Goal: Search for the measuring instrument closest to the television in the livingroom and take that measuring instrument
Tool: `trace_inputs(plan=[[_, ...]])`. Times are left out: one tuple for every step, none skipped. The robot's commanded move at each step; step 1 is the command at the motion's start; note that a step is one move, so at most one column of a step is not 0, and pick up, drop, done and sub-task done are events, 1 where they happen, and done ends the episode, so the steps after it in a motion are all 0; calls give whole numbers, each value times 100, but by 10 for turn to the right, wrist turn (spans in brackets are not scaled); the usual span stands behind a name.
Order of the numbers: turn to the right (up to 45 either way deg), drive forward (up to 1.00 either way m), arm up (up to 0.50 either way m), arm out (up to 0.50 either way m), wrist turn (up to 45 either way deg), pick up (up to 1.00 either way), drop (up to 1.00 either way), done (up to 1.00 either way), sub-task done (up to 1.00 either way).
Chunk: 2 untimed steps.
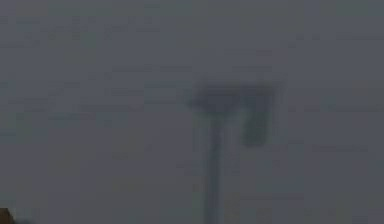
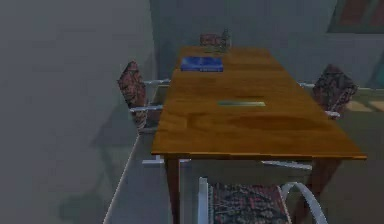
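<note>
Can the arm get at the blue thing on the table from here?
Probably not. The blue thing lies near the far end of the table, and a chair at the near end stands between the robot and it. Driving round to a nearer side first looks wiser.

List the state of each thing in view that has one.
Table, upright, bearing things.
Blue flat thing, lying at table's far end.
Pale flat thing, lying near table's middle.
Chair at the view's left, upright.
Chair at the view's right, upright.
Far chair, upright.
Near chair, upright.
</note>
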Motion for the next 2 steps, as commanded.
trace_inputs(plan=[[450,0,0,0,0,0,0,0,0],[150,0,0,0,0,0,0,0,0]])
